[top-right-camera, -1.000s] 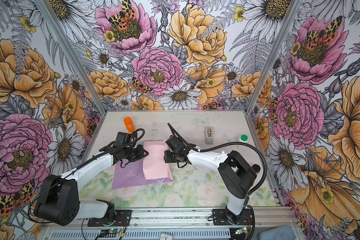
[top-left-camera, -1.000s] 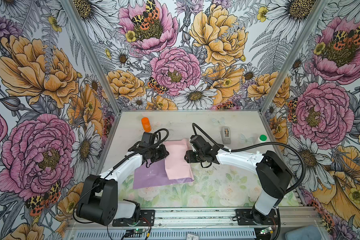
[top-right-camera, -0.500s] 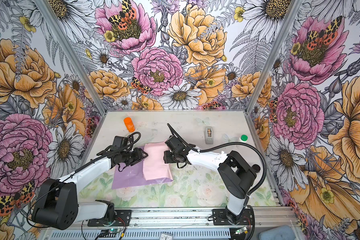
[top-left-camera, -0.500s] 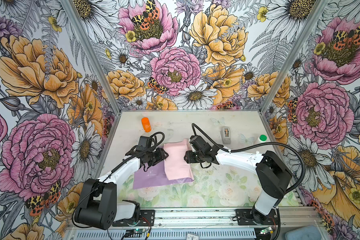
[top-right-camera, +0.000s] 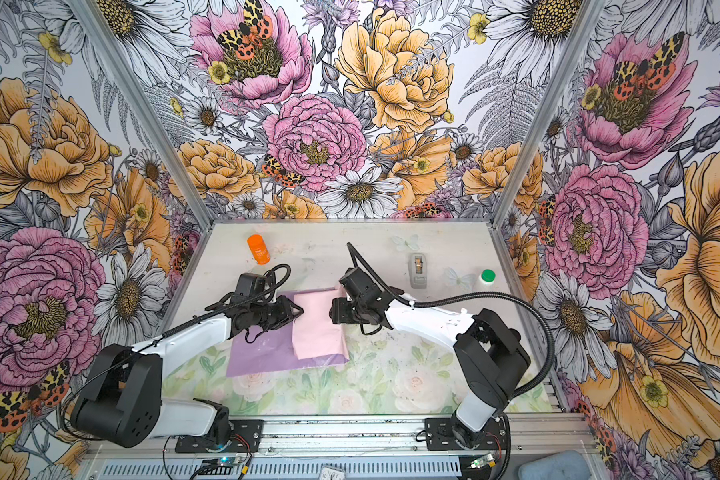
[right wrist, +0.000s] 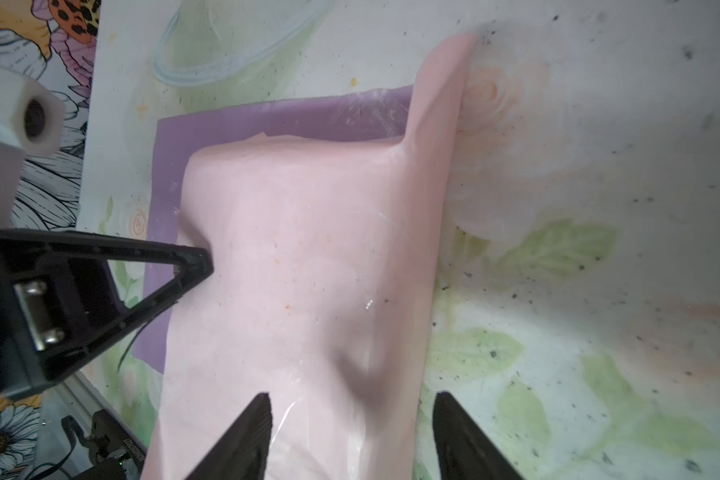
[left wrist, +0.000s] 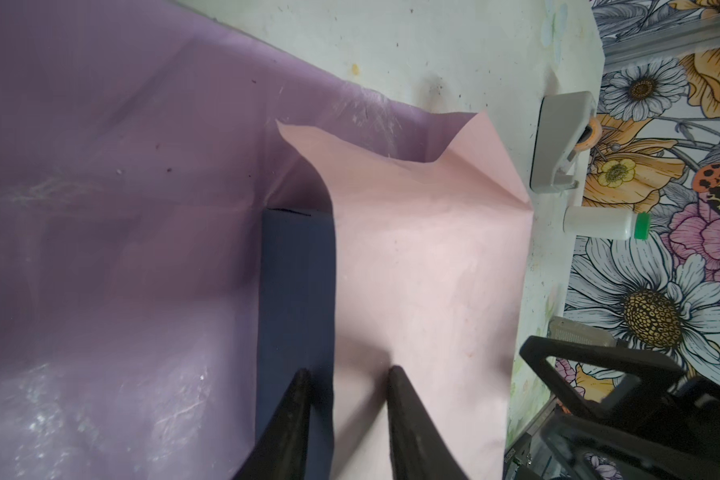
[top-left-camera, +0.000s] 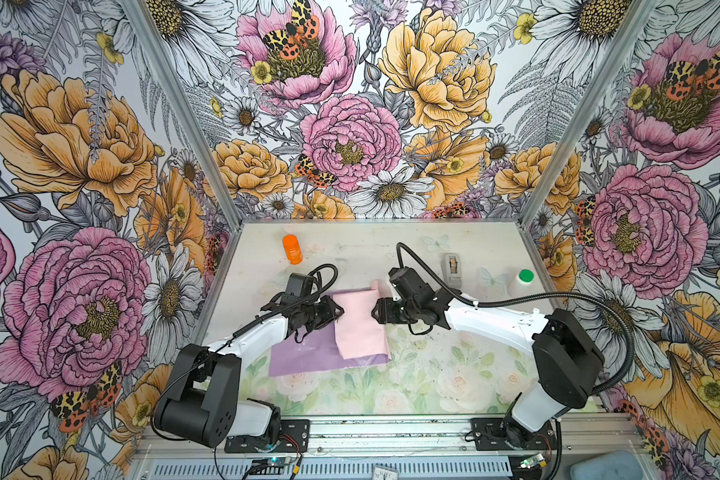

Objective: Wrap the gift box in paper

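**Arms are stretched low and inward, with the paper [top-left-camera: 304,353] folded over the gift box [left wrist: 296,282].**

The left gripper [left wrist: 348,376] is held narrowly parted, its tips laid at the pink flap's [top-left-camera: 358,324] free edge. The right gripper [right wrist: 352,395] is spread wide astride the folded edge. The box is covered by the flap – only one navy side is shown. Compared with a second ago, little is changed: flap and grippers are found in place. Bare table [top-left-camera: 433,374] is left to the right of the fold – the tape dispenser [top-left-camera: 453,268] and orange bottle [top-left-camera: 292,249] are set well apart behind.

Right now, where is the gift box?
The gift box sits under the pink flap of the paper, left of table centre; only the left wrist view shows it, a navy strip.
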Tool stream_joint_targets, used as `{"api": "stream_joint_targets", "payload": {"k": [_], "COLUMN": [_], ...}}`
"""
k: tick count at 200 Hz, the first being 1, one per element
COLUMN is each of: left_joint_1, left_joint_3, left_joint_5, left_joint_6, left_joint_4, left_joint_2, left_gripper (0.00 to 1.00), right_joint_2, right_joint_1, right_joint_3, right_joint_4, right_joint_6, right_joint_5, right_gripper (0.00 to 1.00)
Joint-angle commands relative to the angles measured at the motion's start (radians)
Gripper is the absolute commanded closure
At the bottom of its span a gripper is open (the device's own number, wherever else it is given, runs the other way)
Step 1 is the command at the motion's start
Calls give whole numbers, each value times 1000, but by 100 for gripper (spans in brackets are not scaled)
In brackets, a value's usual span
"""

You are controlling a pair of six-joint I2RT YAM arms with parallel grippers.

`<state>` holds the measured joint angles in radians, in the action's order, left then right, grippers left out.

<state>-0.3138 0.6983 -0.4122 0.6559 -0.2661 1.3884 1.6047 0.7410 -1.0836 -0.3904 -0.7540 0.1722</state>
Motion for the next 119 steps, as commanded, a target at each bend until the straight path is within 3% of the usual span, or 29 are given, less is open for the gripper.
{"api": "stream_joint_targets", "payload": {"k": [1, 85, 119], "left_joint_1": [-52, -161, -130], "left_joint_3": [28, 104, 104], "left_joint_5": [21, 30, 75], "left_joint_6": [8, 66, 58], "left_joint_4": [28, 98, 24], "left_joint_2": [57, 152, 77], "left_gripper": [70, 71, 58], "right_joint_2": [-56, 31, 74], "right_joint_1": [-36, -66, -63], "right_joint_3": [38, 5, 5], "right_joint_4": [-39, -148, -204], "right_joint_6": [-18, 38, 32], "right_joint_5": [31, 19, -39], "right_gripper": [29, 30, 31]}}
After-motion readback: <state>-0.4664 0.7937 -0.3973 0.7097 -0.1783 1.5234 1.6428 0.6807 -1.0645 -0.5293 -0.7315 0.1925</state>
